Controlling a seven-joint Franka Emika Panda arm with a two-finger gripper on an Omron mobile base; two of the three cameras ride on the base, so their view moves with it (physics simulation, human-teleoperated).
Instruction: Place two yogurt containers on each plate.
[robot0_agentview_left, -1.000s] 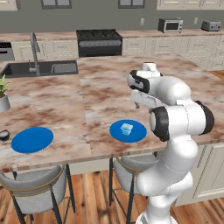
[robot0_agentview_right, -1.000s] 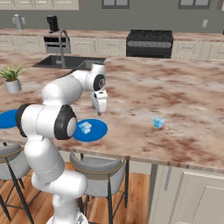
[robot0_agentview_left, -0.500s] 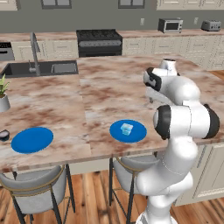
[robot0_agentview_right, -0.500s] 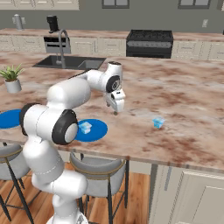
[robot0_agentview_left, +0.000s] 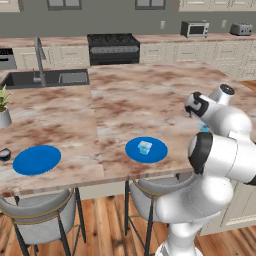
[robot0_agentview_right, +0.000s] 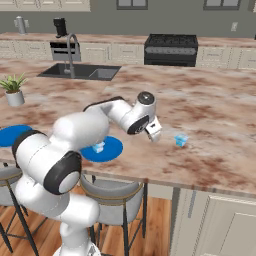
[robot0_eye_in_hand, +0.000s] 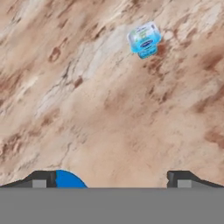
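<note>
Right now the gripper (robot0_agentview_right: 154, 134) hangs over the marble counter (robot0_agentview_right: 210, 115) near the middle of the right base view, its jaws spread wide and holding nothing, with a loose yogurt container (robot0_agentview_right: 181, 140) standing just to its right in that frame and apart from it. In the hand view that same cup (robot0_eye_in_hand: 144, 40) sits high in the upper right, well off the line between the two finger tips at the bottom edge, so the main risk is a descent from here that lands beside the cup or clips it with one finger and tips or skids it along the smooth stone; the cup is small and boxy and would probably slide easily. One yogurt container (robot0_agentview_left: 145, 147) already rests on the nearer blue plate (robot0_agentview_left: 135, 150) at the centre of the left base view, so a careless drop of the next cup could knock that one or leave the new one on the rim. The other blue plate (robot0_agentview_left: 36, 160), at the lower left of the left base view, appears bare, and a potted plant (robot0_agentview_left: 3, 110) stands behind it at the left edge.
</note>
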